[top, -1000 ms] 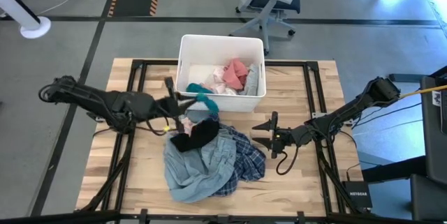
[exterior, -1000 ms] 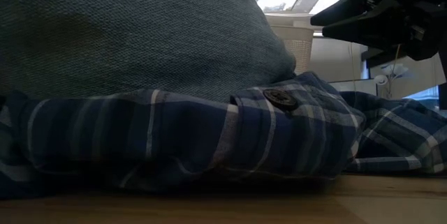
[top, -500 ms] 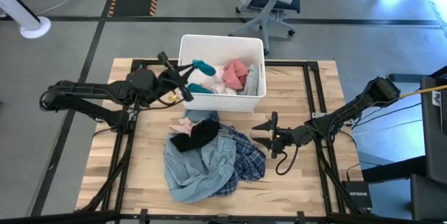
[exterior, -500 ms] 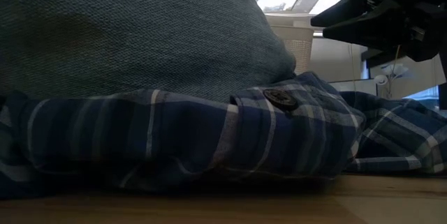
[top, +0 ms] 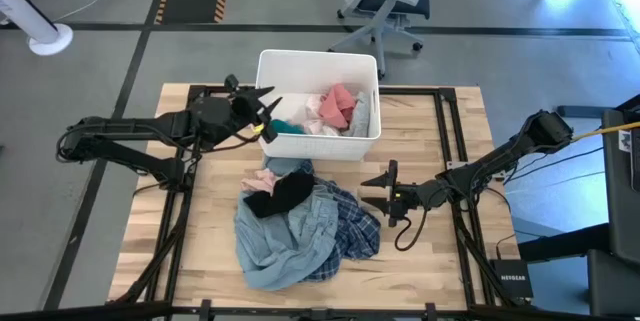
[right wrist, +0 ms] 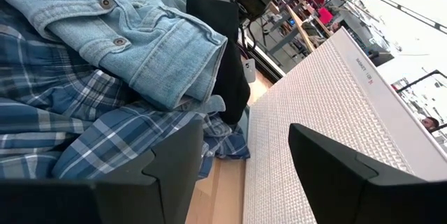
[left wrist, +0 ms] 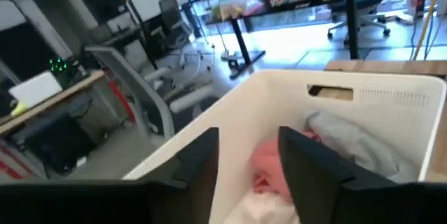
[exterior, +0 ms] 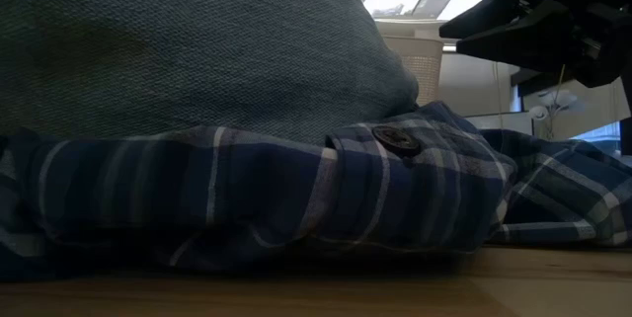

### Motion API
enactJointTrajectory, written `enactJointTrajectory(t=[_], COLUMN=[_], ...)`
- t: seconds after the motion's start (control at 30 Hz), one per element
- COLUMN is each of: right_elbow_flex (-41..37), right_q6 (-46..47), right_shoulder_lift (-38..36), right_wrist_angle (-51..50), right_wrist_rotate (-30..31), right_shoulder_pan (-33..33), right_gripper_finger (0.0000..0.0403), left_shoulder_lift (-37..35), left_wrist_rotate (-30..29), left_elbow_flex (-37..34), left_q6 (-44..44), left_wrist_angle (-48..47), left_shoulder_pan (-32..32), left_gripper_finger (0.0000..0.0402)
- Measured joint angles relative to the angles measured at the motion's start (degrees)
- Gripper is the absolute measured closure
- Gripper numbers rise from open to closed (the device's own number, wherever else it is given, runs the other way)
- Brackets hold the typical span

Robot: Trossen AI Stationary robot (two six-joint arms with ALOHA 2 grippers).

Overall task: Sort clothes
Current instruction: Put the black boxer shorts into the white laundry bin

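teal garment (top: 287, 125) lies in the bin (top: 300, 62), just beside the left gripper (top: 266, 109), fingers spread, empty.

One white bin (top: 318, 61) stands on the worktop (top: 200, 251). Inside it lie four garments: one teal (top: 284, 125), one white (top: 300, 108), one salmon pink (top: 338, 103), one grey (top: 361, 116). The heap beside it holds four more: one pink piece (top: 262, 178), one black piece (top: 283, 194), one denim shirt (top: 285, 241), one plaid shirt (top: 352, 233). Two robot arms show.
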Motion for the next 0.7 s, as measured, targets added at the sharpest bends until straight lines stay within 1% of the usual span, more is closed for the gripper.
enactJointTrajectory(t=[0.13, 0.3, 0.37, 0.53, 0.6, 0.7], right_elbow_flex=[0.00, 0.00, 0.00, 0.00, 0.00, 0.00], right_q6=[0.00, 0.00, 0.00, 0.21, 0.35, 0.35], right_shoulder_lift=[0.00, 0.00, 0.00, 0.00, 0.00, 0.00], right_wrist_angle=[0.00, -0.03, -0.02, -0.02, -0.02, -0.03], right_wrist_rotate=[0.00, 0.00, 0.00, -0.02, -0.01, -0.01], right_shoulder_pan=[0.00, 0.00, 0.00, -0.02, 0.00, 0.00], right_gripper_finger=[0.0171, 0.0171, 0.0171, 0.0171, 0.0171, 0.0171], left_shoulder_lift=[0.00, -0.07, -0.07, -0.18, -0.18, -0.18], left_wrist_rotate=[0.55, 5.07, 5.33, 5.31, 5.64, 5.98], left_elbow_flex=[1.08, 5.07, 6.06, 6.75, 6.75, 6.75], left_q6=[-2.10, -5.11, -4.12, -2.79, -3.06, -5.81], left_wrist_angle=[-3.05, -11.38, -13.14, -13.88, -16.63, -22.15], left_shoulder_pan=[-0.11, -3.33, -5.23, -10.27, -12.81, -16.46], left_gripper_finger=[0.0223, 0.0203, 0.0200, 0.0199, 0.0201, 0.0202])
